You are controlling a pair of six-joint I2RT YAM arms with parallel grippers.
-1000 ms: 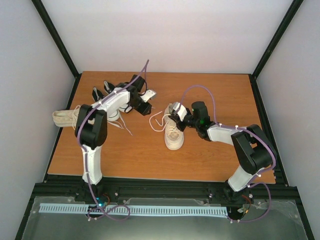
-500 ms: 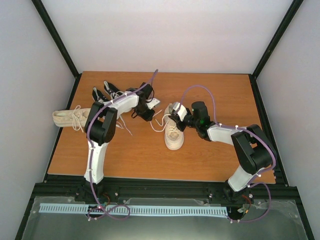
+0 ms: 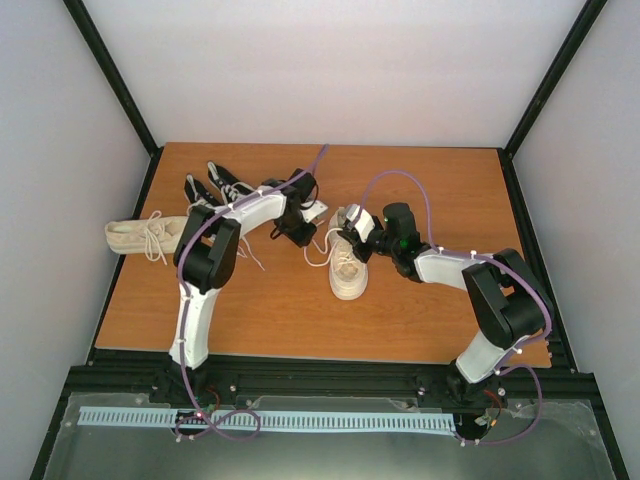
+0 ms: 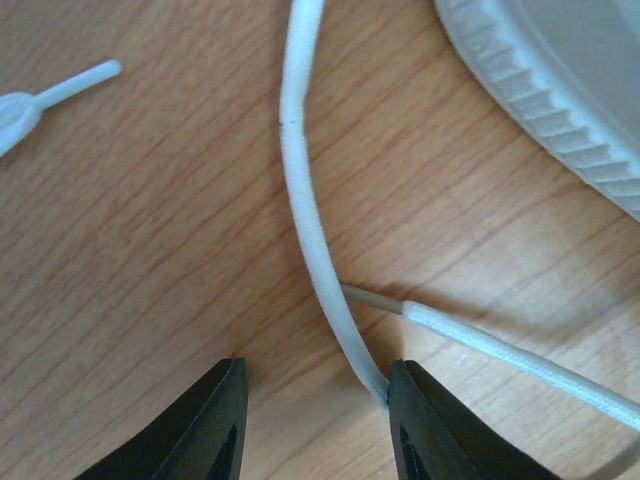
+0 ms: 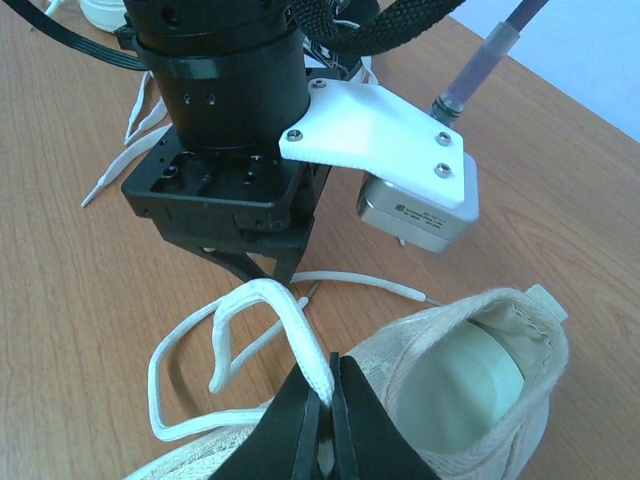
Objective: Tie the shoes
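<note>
A cream shoe (image 3: 348, 268) lies mid-table with its pale laces loose. My right gripper (image 5: 328, 398) is shut on a loop of its lace (image 5: 262, 303) just over the shoe's opening (image 5: 470, 380). My left gripper (image 4: 315, 420) is open and low over the wood, to the left of that shoe. Another strand of the lace (image 4: 300, 200) runs between its fingers (image 4: 430, 425) and touches the right one. The shoe's sole (image 4: 560, 90) shows at the upper right of the left wrist view. A second cream shoe (image 3: 135, 236) lies at the left, and two black shoes (image 3: 215, 185) at the back left.
A loose lace tip (image 4: 60, 88) lies on the wood left of my left gripper. Black frame rails (image 3: 330, 372) border the wooden table (image 3: 420, 330), and white walls close in the back and sides.
My left arm has moved down to the lace beside the middle cream shoe. The right arm has stayed still, holding its loop.
</note>
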